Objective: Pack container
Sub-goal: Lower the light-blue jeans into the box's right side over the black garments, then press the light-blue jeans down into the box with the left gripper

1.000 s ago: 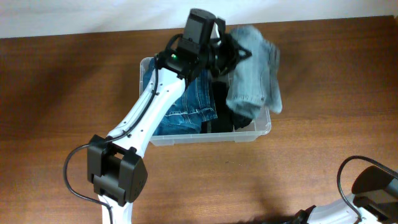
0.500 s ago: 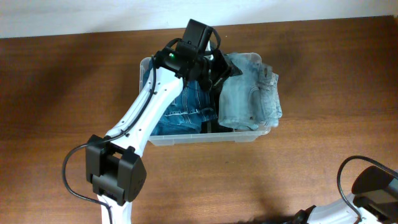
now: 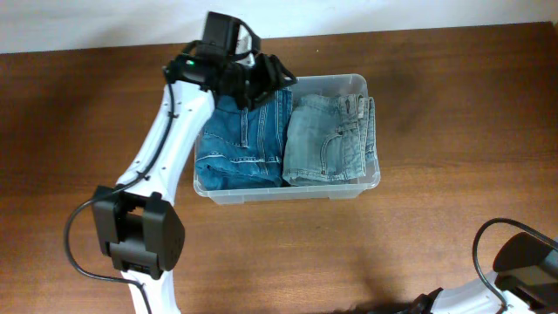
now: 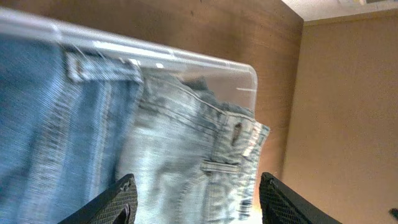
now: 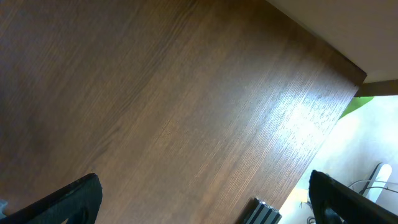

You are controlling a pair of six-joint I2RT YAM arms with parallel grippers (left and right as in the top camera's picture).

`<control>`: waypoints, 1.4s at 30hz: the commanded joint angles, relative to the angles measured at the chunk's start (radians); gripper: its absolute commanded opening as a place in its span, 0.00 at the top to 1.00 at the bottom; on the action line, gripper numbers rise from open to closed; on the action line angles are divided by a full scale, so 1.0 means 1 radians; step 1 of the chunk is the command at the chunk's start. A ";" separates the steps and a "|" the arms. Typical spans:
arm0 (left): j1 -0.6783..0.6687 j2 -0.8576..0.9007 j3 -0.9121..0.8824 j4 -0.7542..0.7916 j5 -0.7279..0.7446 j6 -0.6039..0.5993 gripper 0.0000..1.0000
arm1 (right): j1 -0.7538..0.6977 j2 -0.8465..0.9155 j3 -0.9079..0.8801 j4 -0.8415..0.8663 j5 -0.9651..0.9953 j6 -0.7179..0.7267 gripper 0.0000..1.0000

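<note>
The counter (image 3: 453,131) is dark brown wood with a clear grain, and it meets a pale wall at its far edge. The container (image 3: 288,194) stands directly on it, near that far edge and about mid-width.

From overhead, my left arm (image 3: 161,139) covers the container's (image 3: 373,179) corner at 10 o'clock. The left gripper (image 3: 266,77) is one dark mass over the dark blue jeans (image 3: 244,148), so I can't separate its fingers there. Those and the pale jeans (image 3: 327,148) hide the tub's base. The right arm (image 3: 466,299) is clipped at 5 o'clock, showing little beyond a cable loop (image 3: 481,249) and a dark housing (image 3: 526,255). On the left wrist camera only fingertips (image 4: 124,199) poke in at 6 o'clock. The right gripper's (image 5: 204,180) fingertips (image 5: 74,199) are cropped into the bottom corners, and a dark object (image 5: 262,213) at 5 o'clock is too cut off to name.
</note>
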State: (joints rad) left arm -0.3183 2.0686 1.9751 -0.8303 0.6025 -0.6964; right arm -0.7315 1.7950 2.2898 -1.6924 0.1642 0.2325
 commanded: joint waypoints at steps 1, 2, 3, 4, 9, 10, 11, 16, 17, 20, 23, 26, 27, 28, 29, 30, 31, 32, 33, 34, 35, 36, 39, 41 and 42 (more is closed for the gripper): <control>0.007 -0.021 0.024 0.010 0.002 0.185 0.39 | -0.002 -0.018 -0.003 -0.006 0.016 0.000 0.02; 0.007 -0.021 0.024 0.011 -0.010 0.207 0.41 | -0.002 -0.018 -0.003 -0.006 0.016 0.000 0.02; 0.006 -0.021 0.024 0.014 -0.025 0.241 0.46 | -0.002 -0.018 -0.003 -0.006 0.016 0.000 0.02; 0.002 -0.021 0.024 0.017 -0.034 0.271 0.52 | -0.002 -0.018 -0.003 -0.006 0.016 0.000 0.02; -0.043 -0.021 0.024 0.002 -0.087 0.501 0.71 | -0.002 -0.018 -0.003 -0.006 0.016 0.000 0.02; -0.053 -0.021 0.024 -0.008 -0.088 0.550 0.72 | -0.002 -0.018 -0.003 -0.006 0.016 0.000 0.02; -0.063 -0.021 0.024 -0.022 -0.089 0.598 0.73 | -0.002 -0.018 -0.003 -0.006 0.016 0.000 0.02; -0.114 -0.021 0.024 -0.093 -0.152 0.761 0.82 | -0.002 -0.018 -0.003 -0.006 0.016 0.000 0.02; -0.124 -0.021 0.024 -0.103 -0.172 0.786 0.84 | -0.002 -0.018 -0.003 -0.006 0.016 0.000 0.02; -0.161 -0.019 0.023 -0.110 -0.225 0.854 0.87 | -0.002 -0.018 -0.003 -0.006 0.016 0.000 0.02; -0.204 -0.011 0.023 -0.099 -0.289 0.925 0.87 | -0.002 -0.018 -0.003 -0.006 0.016 0.000 0.02; -0.245 0.030 0.023 -0.089 -0.361 0.964 0.88 | -0.002 -0.018 -0.003 -0.006 0.016 0.000 0.02; -0.251 0.046 0.023 -0.085 -0.364 0.967 0.89 | -0.002 -0.018 -0.003 -0.006 0.016 0.000 0.02; -0.257 0.063 0.023 -0.082 -0.362 0.975 0.89 | -0.002 -0.018 -0.003 -0.006 0.016 0.000 0.02; -0.261 0.082 0.023 -0.077 -0.362 0.976 0.90 | -0.002 -0.018 -0.003 -0.006 0.016 0.000 0.02; -0.264 0.098 0.023 -0.074 -0.362 0.976 0.90 | -0.002 -0.018 -0.003 -0.006 0.016 0.000 0.02; -0.269 0.122 0.023 -0.069 -0.359 0.979 0.91 | -0.002 -0.018 -0.003 -0.006 0.016 0.000 0.02; -0.271 0.137 0.023 -0.068 -0.356 0.983 0.91 | -0.002 -0.018 -0.003 -0.006 0.016 0.000 0.02; -0.273 0.151 0.023 -0.067 -0.356 0.983 0.91 | -0.002 -0.018 -0.003 -0.006 0.015 0.000 0.02; -0.274 0.165 0.023 -0.066 -0.356 0.987 0.91 | -0.002 -0.018 -0.003 -0.006 0.016 0.000 0.02; -0.277 0.179 0.023 -0.065 -0.356 0.991 0.91 | -0.002 -0.018 -0.003 -0.006 0.016 0.000 0.02; -0.280 0.196 0.023 -0.064 -0.356 0.994 0.91 | -0.002 -0.018 -0.003 -0.006 0.016 0.000 0.01; -0.288 0.247 0.023 -0.064 -0.356 0.998 0.91 | -0.002 -0.018 -0.003 -0.006 0.016 0.000 0.02; -0.291 0.275 0.023 -0.066 -0.356 0.998 0.91 | -0.002 -0.018 -0.003 -0.006 0.016 0.000 0.01; -0.291 0.283 0.023 -0.068 -0.357 0.998 0.92 | -0.002 -0.018 -0.003 -0.006 0.016 0.000 0.02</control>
State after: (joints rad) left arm -0.5968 2.2837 1.9938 -0.8894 0.2600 0.2745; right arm -0.7319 1.7950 2.2898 -1.6928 0.1646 0.2321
